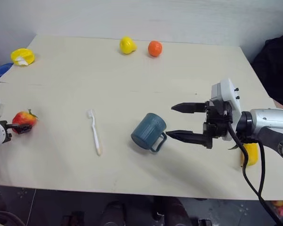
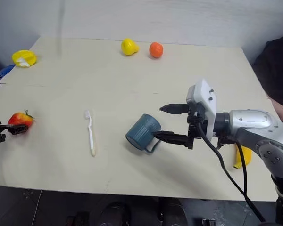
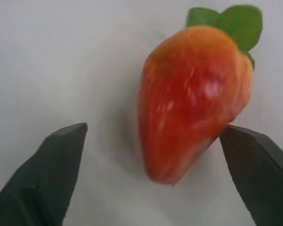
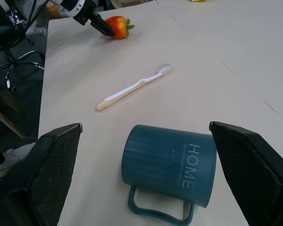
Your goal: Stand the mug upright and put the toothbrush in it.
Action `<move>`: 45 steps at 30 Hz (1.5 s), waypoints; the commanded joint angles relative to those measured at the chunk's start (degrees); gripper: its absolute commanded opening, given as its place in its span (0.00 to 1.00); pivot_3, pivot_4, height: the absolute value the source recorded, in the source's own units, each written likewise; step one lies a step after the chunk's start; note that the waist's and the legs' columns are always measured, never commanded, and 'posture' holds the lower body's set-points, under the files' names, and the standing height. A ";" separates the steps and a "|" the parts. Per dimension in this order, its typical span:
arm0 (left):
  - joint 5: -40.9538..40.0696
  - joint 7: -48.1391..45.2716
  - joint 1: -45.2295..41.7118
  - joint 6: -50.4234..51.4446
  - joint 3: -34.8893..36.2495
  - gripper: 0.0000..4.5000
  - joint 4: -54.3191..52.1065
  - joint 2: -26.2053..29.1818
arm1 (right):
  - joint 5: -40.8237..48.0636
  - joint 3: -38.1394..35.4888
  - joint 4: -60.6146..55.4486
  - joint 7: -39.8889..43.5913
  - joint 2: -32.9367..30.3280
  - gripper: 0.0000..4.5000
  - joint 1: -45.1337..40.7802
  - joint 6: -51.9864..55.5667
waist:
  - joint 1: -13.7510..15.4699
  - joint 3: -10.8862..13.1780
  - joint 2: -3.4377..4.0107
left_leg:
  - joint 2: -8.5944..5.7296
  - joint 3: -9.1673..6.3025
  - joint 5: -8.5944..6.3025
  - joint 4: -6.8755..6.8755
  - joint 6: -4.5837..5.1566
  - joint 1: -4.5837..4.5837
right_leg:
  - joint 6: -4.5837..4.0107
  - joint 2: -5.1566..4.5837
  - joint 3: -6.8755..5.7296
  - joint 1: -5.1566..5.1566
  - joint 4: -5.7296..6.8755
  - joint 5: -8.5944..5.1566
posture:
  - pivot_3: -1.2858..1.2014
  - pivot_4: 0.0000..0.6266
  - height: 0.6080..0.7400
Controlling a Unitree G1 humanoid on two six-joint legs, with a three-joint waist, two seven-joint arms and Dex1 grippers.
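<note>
The right gripper [image 1: 181, 122] stands spread wide and empty, its two black fingers pointing at the slate-blue ribbed cylindrical mug [image 1: 148, 131], which lies on its side near the front edge of the pale matte desk [image 1: 132, 80], loop handle towards that edge and white "HOME" lettering on its wall. Nothing lies between them. Left of the mug, apart from it, the slim white toothbrush [image 1: 94, 131] lies flat, bristled head away from the robot. At the far left the left gripper [image 3: 146, 155], released, has its fingers on either side of one glossy red strawberry [image 1: 23, 120]. Far back sit one yellow fruit [image 1: 127, 45] and one orange ball [image 1: 154, 48]; a banana [image 1: 250, 154] lies under the right arm.
</note>
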 commanded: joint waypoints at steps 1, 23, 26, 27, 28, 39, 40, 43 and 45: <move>-7.65 -3.68 -6.12 3.58 8.67 0.99 -7.05 3.19 | 0.94 -3.50 -0.50 -3.19 1.22 1.00 2.48 1.70 | 0.03 -0.02 -0.08 | 0.00 0.01 0.00 0.00 0.00 -0.01 | 0.00 0.00 0.00 0.00 0.00 0.00 | 0.52 0.24 1.00; -25.27 -49.47 -3.77 -20.75 -19.87 1.00 -41.96 9.39 | 38.58 -0.12 8.54 -63.44 20.07 0.58 12.89 10.77 | -1.38 -0.13 0.29 | 0.19 -0.01 0.06 -0.07 -0.46 0.39 | -0.45 0.35 0.18 0.00 0.43 -0.27 | 0.52 0.24 1.00; -24.59 -49.54 -6.94 -21.48 -22.49 1.00 -41.22 8.13 | 43.36 2.31 11.71 -68.29 21.14 0.58 11.48 9.59 | -1.20 -0.13 0.30 | 0.19 -0.03 0.04 -0.05 -0.43 0.31 | -0.44 0.34 0.18 -0.01 0.38 -0.26 | 0.52 0.24 1.00; -24.47 -49.68 -7.61 -21.70 -23.05 1.00 -41.14 7.80 | 45.16 3.02 12.64 -69.70 21.22 0.58 10.95 9.23 | -1.18 -0.13 0.30 | 0.19 -0.07 0.03 -0.04 -0.41 0.29 | -0.44 0.34 0.17 -0.01 0.37 -0.26 | 0.52 0.24 1.00; -24.50 -49.80 -8.12 -21.64 -23.49 1.00 -41.22 7.61 | 46.55 3.57 13.45 -70.95 21.14 0.58 10.47 8.87 | -1.24 -0.13 0.30 | 0.19 -0.09 0.03 -0.04 -0.39 0.25 | -0.44 0.34 0.17 -0.01 0.35 -0.26 | 0.52 0.24 1.00; -23.94 -49.31 -11.53 -21.48 -26.20 1.00 -40.75 4.75 | 39.25 12.87 27.03 -71.07 25.38 0.58 -0.16 13.57 | -1.94 -0.15 0.29 | 0.26 -0.12 0.02 0.02 -0.37 0.19 | -0.36 0.40 0.17 -0.02 0.30 -0.21 | 0.52 0.24 1.00; -23.79 -49.28 -11.63 -21.57 -26.26 1.00 -40.72 4.60 | 36.15 14.01 28.14 -69.25 25.68 0.54 -1.34 14.76 | -2.01 -0.16 0.28 | 0.26 -0.12 0.02 0.02 -0.37 0.18 | -0.36 0.40 0.17 -0.02 0.29 -0.21 | 0.52 0.24 1.00; -23.45 -49.14 -11.93 -21.57 -26.40 1.00 -40.58 4.26 | 29.53 15.43 30.18 -65.21 26.68 0.37 -3.04 16.87 | -2.18 -0.19 0.25 | 0.28 -0.15 0.02 0.03 -0.37 0.17 | -0.36 0.41 0.16 -0.02 0.29 -0.21 | 0.52 0.24 1.00; -23.42 -49.07 -12.08 -21.42 -26.35 1.00 -40.50 4.16 | 24.58 16.82 29.58 -61.46 26.57 0.23 -3.79 18.85 | -2.46 -0.20 0.24 | 0.28 -0.14 0.02 0.03 -0.37 0.16 | -0.37 0.41 0.16 -0.02 0.29 -0.22 | 0.52 0.24 1.00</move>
